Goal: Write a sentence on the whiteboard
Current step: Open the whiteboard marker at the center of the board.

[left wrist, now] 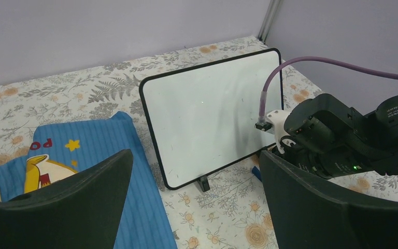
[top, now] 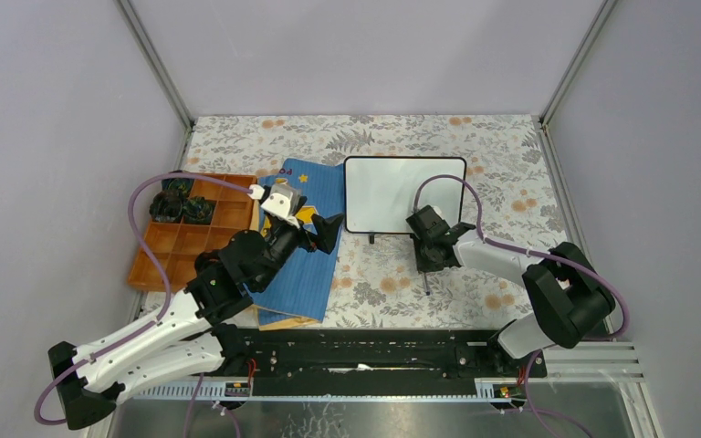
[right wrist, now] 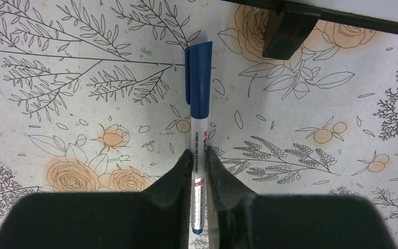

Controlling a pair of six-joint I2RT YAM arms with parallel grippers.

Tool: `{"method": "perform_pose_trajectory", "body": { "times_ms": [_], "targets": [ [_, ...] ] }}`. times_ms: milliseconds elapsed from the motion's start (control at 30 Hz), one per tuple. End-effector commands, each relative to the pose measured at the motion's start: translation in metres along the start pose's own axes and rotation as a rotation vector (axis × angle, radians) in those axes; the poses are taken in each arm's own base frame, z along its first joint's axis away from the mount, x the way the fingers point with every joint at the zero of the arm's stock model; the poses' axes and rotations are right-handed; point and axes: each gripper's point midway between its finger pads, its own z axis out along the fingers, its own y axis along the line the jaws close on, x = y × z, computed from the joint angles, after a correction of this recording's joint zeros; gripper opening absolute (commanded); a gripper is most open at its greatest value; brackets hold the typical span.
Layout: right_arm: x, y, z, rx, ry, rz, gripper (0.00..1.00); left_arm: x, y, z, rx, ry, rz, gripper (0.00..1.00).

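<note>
We see the right gripper [right wrist: 199, 165] clamped on a capped blue marker [right wrist: 199, 98], the whiteboard [top: 404, 192] just ahead; the left gripper [left wrist: 193, 161] gapes wide.

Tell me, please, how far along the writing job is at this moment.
Done: nothing on the whiteboard, it is blank. In hand: the right claw grips the blue marker on the table, cap on. Left: lift it, uncap, write the sentence. The left claw is open, empty.
</note>
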Motion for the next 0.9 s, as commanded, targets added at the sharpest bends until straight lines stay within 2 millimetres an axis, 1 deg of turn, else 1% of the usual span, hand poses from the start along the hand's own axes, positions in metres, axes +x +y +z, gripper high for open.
{"method": "perform_pose_trajectory", "body": {
  "times_ms": [0, 67, 100, 200, 333, 467, 600, 733, 867],
  "targets": [
    [0.017, -0.004, 0.007, 0.013, 0.052, -0.011, 0.11, -0.011, -0.002, -0.002, 0.005, -0.028, 0.004, 0.99],
    [0.015, -0.003, 0.005, 0.012, 0.042, -0.011, 0.01, -0.011, -0.001, -0.002, 0.003, -0.027, 0.006, 0.99],
    [0.013, -0.004, 0.002, 0.013, 0.032, -0.007, 0.0, -0.011, -0.001, -0.002, -0.001, -0.028, 0.007, 0.99],
    [-0.001, 0.0, -0.013, -0.018, -0.039, 0.011, 0.0, -0.01, 0.003, -0.002, -0.018, -0.029, 0.016, 0.99],
    [-0.017, 0.008, -0.037, -0.083, -0.132, 0.017, 0.0, -0.01, 0.005, -0.002, -0.031, -0.032, 0.021, 0.99],
    [-0.026, 0.021, -0.063, -0.187, -0.2, -0.015, 0.0, -0.007, 0.004, 0.0, -0.029, -0.021, 0.026, 0.99],
    [-0.032, 0.037, -0.098, -0.331, -0.289, -0.035, 0.0, -0.006, 0.006, 0.0, -0.043, -0.022, 0.023, 0.99],
    [-0.039, 0.054, -0.14, -0.492, -0.403, -0.057, 0.0, -0.008, 0.006, 0.001, -0.046, -0.034, -0.004, 0.99],
    [-0.052, 0.063, -0.177, -0.606, -0.552, -0.075, 0.0, -0.022, -0.009, 0.005, 0.008, -0.056, -0.063, 0.99]
  ]
}}
